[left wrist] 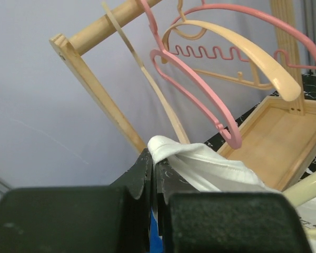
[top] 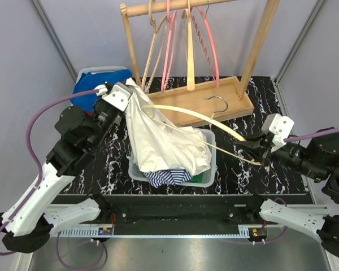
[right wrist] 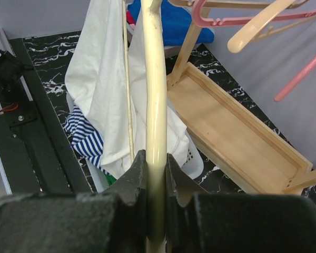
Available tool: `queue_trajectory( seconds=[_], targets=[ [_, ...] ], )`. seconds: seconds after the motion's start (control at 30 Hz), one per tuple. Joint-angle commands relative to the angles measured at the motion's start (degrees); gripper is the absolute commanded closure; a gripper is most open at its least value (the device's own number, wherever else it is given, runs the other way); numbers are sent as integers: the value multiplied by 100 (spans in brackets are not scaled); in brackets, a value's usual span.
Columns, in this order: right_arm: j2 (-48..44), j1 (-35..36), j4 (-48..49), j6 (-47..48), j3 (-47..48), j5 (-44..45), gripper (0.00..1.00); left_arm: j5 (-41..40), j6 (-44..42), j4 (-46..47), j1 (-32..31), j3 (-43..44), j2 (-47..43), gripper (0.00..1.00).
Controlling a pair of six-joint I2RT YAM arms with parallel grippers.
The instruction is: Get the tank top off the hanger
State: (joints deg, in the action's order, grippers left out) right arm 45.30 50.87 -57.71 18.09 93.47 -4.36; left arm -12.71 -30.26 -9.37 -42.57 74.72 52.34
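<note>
Gripping the white tank top point(top: 158, 141) by a bunched edge, the left tool point(left wrist: 152, 161) is clenched tight on the cloth at the upper left of the counter point(top: 254, 180). The right tool point(right wrist: 157, 158) is clamped around one end of the cream hanger point(right wrist: 155, 79) at the right. The hanger's long axis runs on a slant between them, from the right tool up and leftward toward the left tool, so both grips lie nearly on one line. Its far arm ends in front of the cloth just beside the left tool. The tank top hangs from that pinch and spreads down over the white basket point(top: 213, 152), where a striped garment point(top: 166, 178) shows beneath it. The garment lies wholly to the left of the right tool and well apart from it, so the left arm is much the nearer. The next move probably depends on drawing the two grips apart along that slanted line, so the cloth slips off the hanger's left end. A sideways pull could snag the strap on the arm.
</note>
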Motion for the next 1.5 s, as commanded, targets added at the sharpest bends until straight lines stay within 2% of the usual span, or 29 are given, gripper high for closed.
queue_trajectory(
  seconds=[0.0, 0.03, 0.13, 0.23, 0.4, 0.5, 0.57, 0.7, 0.8, 0.9, 0.97, 1.03, 1.13, 1.37, 1.47],
  targets=[
    [-91, -25, -30, -95, 250, 190, 100, 117, -418, 341, 108, 683, 145, 100],
    [-170, -16, -3, -95, 277, 207, 100, 372, -593, -174, 108, 824, 197, 100],
    [-380, -16, 190, -104, 312, 365, 100, 1093, -446, -792, 108, 738, 154, 100],
    [-617, -16, 453, -156, 347, 585, 100, 1436, -480, -1346, 108, 474, 84, 100],
    [-777, -25, 604, -367, 356, 805, 100, 1596, -305, -1577, 108, -308, 84, 100],
    [-601, -25, 463, -446, 409, 980, 100, 1955, -217, -1647, 108, -571, 171, 100],
    [-601, -25, 550, -429, 330, 1296, 100, 2132, -138, -1709, 91, -607, 373, 100],
    [-855, -25, 1374, -367, -91, 2008, 100, 2352, -164, -1683, 3, -721, 742, 100],
    [-970, -25, 1806, -271, -355, 2614, 100, 2642, -497, -1700, -102, -827, 971, 100],
    [-831, -25, 2035, -130, -505, 3334, 100, 2800, -779, -1884, -173, -845, 1234, 100],
    [-698, -16, 2202, 27, -549, 4221, 100, 2949, -806, -2165, -191, -696, 1507, 100],
    [-479, -25, 2273, 90, -506, 4932, 100, 3011, -762, -2359, -243, -652, 1753, 100],
    [-267, -25, 2352, 72, -347, 5444, 100, 2855, -701, -2394, -366, -713, 2017, 100],
    [-460, -25, 2493, -349, -470, 5586, 100, 2704, -428, -2412, -577, -1143, 2413, 100],
    [-461, -25, 2476, -332, -462, 5700, 100, 2169, -489, -2403, -919, -1547, 2571, 100]
  ],
)
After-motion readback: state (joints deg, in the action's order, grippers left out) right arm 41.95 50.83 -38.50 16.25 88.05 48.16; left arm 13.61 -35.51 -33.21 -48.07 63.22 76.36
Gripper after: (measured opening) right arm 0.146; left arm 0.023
